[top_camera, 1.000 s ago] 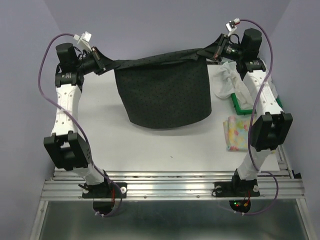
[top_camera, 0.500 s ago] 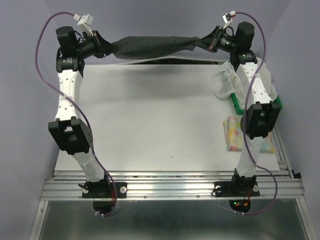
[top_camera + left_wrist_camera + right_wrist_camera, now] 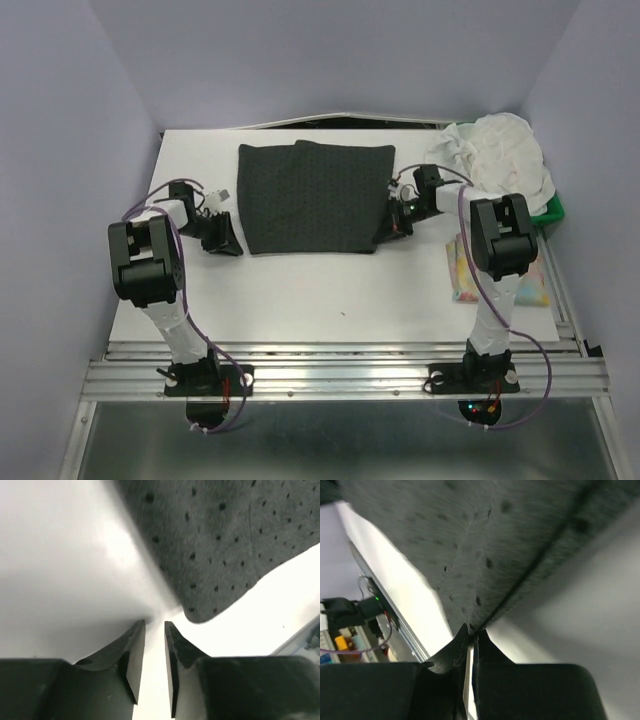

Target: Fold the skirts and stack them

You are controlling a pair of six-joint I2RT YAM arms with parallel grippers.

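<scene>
On the far half of the desk [image 3: 300, 290] lies the charcoal skirt [image 3: 315, 195], spread flat; the left claw [image 3: 155, 625] stands slightly spread just off its near-left corner, the right claw [image 3: 471, 628] pinches its right edge. Soft, light, limp cloth, I'd say, best taken at corners

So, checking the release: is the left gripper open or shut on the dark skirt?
Open. Left gripper shows white table between its fingertips; dark skirt lies just beyond.
</scene>
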